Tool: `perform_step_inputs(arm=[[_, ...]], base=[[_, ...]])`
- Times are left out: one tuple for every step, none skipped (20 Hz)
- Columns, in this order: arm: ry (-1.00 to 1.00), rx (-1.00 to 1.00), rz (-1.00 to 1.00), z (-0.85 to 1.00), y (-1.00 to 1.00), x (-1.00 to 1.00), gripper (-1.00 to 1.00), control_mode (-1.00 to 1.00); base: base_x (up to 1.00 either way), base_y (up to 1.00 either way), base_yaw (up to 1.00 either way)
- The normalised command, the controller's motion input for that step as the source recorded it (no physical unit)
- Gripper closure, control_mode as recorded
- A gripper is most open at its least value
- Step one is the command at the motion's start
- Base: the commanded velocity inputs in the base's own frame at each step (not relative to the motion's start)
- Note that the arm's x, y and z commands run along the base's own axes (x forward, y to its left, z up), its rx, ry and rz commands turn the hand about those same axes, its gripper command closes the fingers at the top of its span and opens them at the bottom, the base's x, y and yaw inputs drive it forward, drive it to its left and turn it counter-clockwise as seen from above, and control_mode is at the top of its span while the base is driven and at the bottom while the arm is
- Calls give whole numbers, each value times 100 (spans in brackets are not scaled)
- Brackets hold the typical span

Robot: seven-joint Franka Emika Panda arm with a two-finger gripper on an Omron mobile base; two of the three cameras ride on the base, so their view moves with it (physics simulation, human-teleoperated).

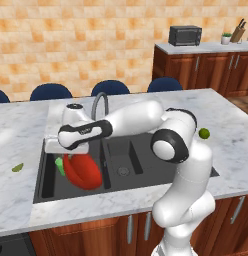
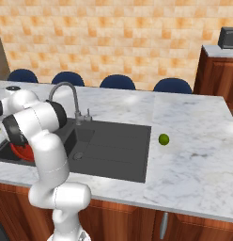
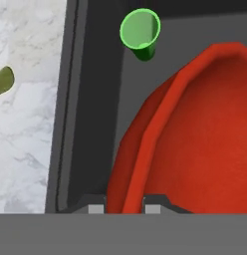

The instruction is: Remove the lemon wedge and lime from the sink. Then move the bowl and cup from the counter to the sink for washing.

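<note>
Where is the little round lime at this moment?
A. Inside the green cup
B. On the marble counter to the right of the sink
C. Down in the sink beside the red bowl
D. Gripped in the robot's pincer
B: the lime lies on the bare marble of the counter, apart from the right edge of the sink, while the pincer is over the left basin, closed on the rim of the red bowl.

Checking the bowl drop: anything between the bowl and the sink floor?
The cup already stands in the same left basin of the sink, off to the side rather than under the bowl, which hangs tilted from the gripper by its rim. Nothing else shows below it.
</note>
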Motion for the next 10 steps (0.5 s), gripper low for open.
perform_step_inputs(arm=[[0,0,-10,-21,0,19,100,-100],[0,0,-8,-10,-4,21,100,-100],[0,0,-7,-11,-3,17,100,-100],[0,0,-7,-17,0,13,100,-100],[0,0,-7,-22,0,13,100,-100],[0,0,-6,-21,0,14,100,-100],[0,0,-5,-16,0,16,100,-100],[0,0,-5,-16,0,16,100,-100],[1,0,-6,-19,0,15,100,-100],[0,0,-7,-22,0,15,100,-100]], base=[[0,0,0],[0,0,0],[0,0,0],[0,0,0],[0,0,0],[0,0,0],[0,0,0],[0,0,0],[0,0,0],[0,0,0]])
